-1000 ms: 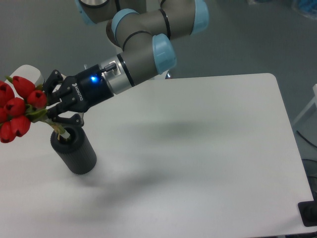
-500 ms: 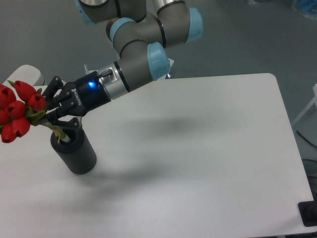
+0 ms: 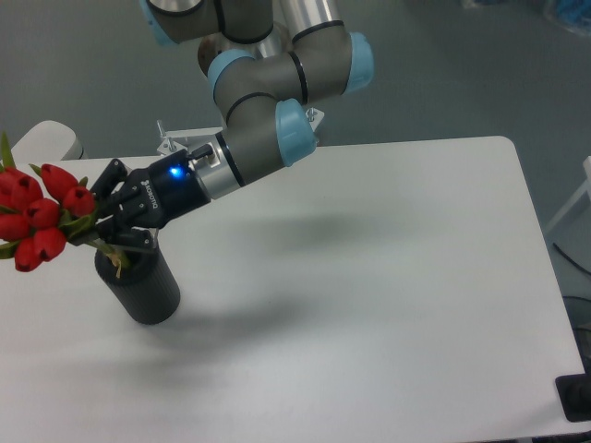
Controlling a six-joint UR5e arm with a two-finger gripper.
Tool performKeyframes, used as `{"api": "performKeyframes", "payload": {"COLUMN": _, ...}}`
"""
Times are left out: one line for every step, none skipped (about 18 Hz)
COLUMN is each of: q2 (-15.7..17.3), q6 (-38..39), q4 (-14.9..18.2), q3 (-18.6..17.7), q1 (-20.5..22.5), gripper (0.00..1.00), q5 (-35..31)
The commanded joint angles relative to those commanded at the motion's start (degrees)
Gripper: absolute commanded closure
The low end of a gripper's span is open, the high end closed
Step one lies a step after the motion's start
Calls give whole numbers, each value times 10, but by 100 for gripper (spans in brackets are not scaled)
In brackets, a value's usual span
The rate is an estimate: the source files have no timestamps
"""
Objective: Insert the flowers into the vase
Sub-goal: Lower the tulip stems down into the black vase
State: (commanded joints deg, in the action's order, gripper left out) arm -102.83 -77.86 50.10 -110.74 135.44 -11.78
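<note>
Half the bunch is about all you can properly read here. The flowers (image 3: 42, 214) run right up to the left edge of the view, so the outermost red buds and a green leaf tip are clipped, and part of the stems is hidden behind the black fingers. You also can't see how deep the stems go, since the lower ends drop into the hole of the vase (image 3: 138, 284) and vanish in the dark. At far right a dark thing at the bench (image 3: 388, 277) corner is cut off too, and a pale rounded shape behind the buds is too vague to call.

Materials: the vase is a matte black, slightly rough-looking thick cylinder, standing upright on the smooth white bench with rounded corners. The buds are glossy red ovals, stems pale green. The arm has grey tubes with light blue joint caps, and a blue light glows on the black wrist body.

The gripper (image 3: 103, 221) comes in from the right, tilted down to the left, and its jaws are clenched on the stems just under the buds, directly above the vase mouth. The bunch leans out to the left, heads well outside the rim, stems angling down into the opening.
</note>
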Motion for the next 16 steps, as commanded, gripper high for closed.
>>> {"api": "performKeyframes", "payload": {"q2": 0, "q6": -9, "q4": 0, "q3": -7, "q1": 2, "gripper": 96, "q5": 0}}
{"api": "performKeyframes", "payload": {"q2": -1, "q6": -17, "q4": 0, "q3": -13, "q1": 3, "gripper": 96, "q5": 0}}
{"api": "performKeyframes", "payload": {"q2": -1, "q6": -24, "q4": 0, "q3": -19, "q1": 4, "gripper": 96, "q5": 0}}
{"api": "performKeyframes", "payload": {"q2": -2, "q6": -31, "q4": 0, "q3": -26, "q1": 7, "gripper": 96, "q5": 0}}
{"api": "performKeyframes", "payload": {"q2": -2, "q6": -38, "q4": 0, "q3": -31, "q1": 8, "gripper": 96, "q5": 0}}
{"api": "performKeyframes", "payload": {"q2": -3, "q6": -43, "q4": 0, "q3": -35, "q1": 9, "gripper": 95, "q5": 0}}
{"api": "performKeyframes", "payload": {"q2": -4, "q6": -43, "q4": 0, "q3": -38, "q1": 12, "gripper": 95, "q5": 0}}
{"api": "performKeyframes", "payload": {"q2": -7, "q6": -43, "q4": 0, "q3": -38, "q1": 12, "gripper": 93, "q5": 0}}
{"api": "performKeyframes", "payload": {"q2": -9, "q6": -43, "q4": 0, "q3": -38, "q1": 11, "gripper": 88, "q5": 0}}
{"api": "performKeyframes", "payload": {"q2": -11, "q6": -43, "q4": 0, "q3": -39, "q1": 12, "gripper": 83, "q5": 0}}
{"api": "performKeyframes", "payload": {"q2": -15, "q6": -43, "q4": 0, "q3": -41, "q1": 12, "gripper": 78, "q5": 0}}
{"api": "performKeyframes", "payload": {"q2": -18, "q6": -44, "q4": 0, "q3": -41, "q1": 11, "gripper": 73, "q5": 0}}
{"api": "performKeyframes", "payload": {"q2": -22, "q6": -44, "q4": 0, "q3": -41, "q1": 11, "gripper": 63, "q5": 0}}
{"api": "performKeyframes", "payload": {"q2": -25, "q6": -46, "q4": 0, "q3": -41, "q1": 12, "gripper": 52, "q5": 0}}
{"api": "performKeyframes", "payload": {"q2": -25, "q6": -47, "q4": 0, "q3": -41, "q1": 13, "gripper": 47, "q5": 0}}
{"api": "performKeyframes", "payload": {"q2": -26, "q6": -47, "q4": 0, "q3": -41, "q1": 15, "gripper": 42, "q5": 0}}
